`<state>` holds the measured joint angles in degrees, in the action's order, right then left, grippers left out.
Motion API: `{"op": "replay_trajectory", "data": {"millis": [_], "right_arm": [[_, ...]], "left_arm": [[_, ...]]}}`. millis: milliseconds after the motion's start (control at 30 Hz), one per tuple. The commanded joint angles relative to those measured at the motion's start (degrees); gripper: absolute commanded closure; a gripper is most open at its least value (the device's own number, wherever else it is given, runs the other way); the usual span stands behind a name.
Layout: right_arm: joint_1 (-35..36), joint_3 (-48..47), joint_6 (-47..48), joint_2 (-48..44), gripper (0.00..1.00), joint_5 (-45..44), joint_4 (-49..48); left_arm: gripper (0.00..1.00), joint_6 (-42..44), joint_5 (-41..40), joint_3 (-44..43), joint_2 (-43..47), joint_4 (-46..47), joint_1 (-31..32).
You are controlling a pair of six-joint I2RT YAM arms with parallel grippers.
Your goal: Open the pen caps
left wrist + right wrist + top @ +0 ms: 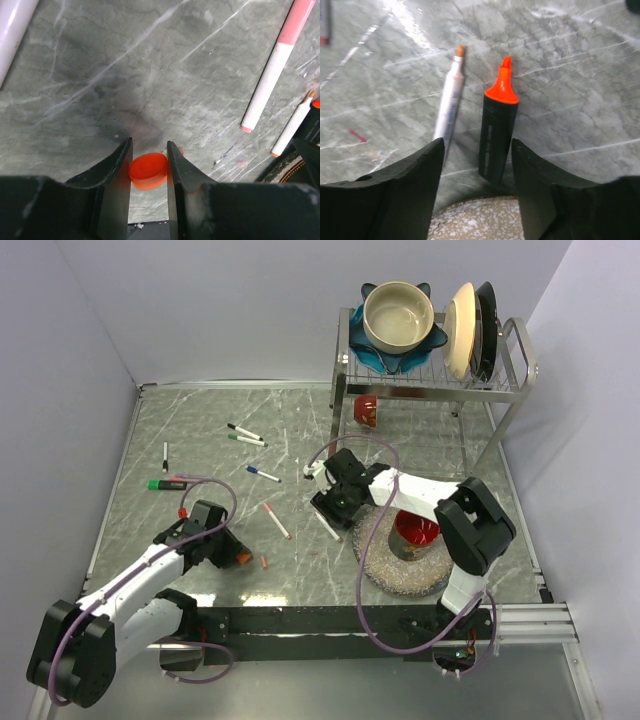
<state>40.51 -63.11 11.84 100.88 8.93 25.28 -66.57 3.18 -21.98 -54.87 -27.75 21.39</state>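
Partly done: the orange cap (148, 171) was off its highlighter (497, 130), whose orange tip showed bare. A thin marker (451, 97) just left of it also lay uncapped. What looked like a loose red cap (264, 562) lay just right of the left claw (149, 145).

Left to do, as I judged it: the blue pen (264, 474), green pen (247, 441) and black pen (243, 429), well ahead of both claws, appeared capped.

Left claw: nearly closed, with both fingers pressed on the orange cap's sides and the cap held low between them. Could not tell whether it touched the table (150, 75).

Right claw (477, 147): spread wide and gripping nothing. The highlighter's barrel lay on the table between its fingers, tip pointing away. The thin marker ran ahead of its left finger — no contact evident with either.
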Motion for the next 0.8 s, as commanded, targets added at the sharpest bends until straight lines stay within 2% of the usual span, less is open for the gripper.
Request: {"op": "replay_trajectory", "data": {"millis": [0, 367, 633, 767], "right_arm": [[0.18, -2.02, 2.31, -5.16, 0.34, 1.88, 0.21], [0.01, -2.01, 6.70, -8.42, 0.31, 7.76, 2.49], [-0.26, -2.10, 7.59, -8.86, 0.30, 9.61, 3.29], [-0.34, -1.84, 8.99, -9.30, 0.30, 12.59, 3.81]], "left_arm": [[0.72, 1.61, 0.16, -0.43, 2.05, -1.69, -0.12], [0.61, 2.05, 0.86, -2.10, 3.90, -3.63, -0.12], [0.57, 2.05, 2.36, -0.44, 2.58, -1.35, -0.12], [0.50, 2.84, 3.50, -0.87, 3.36, -1.17, -0.12]]}}
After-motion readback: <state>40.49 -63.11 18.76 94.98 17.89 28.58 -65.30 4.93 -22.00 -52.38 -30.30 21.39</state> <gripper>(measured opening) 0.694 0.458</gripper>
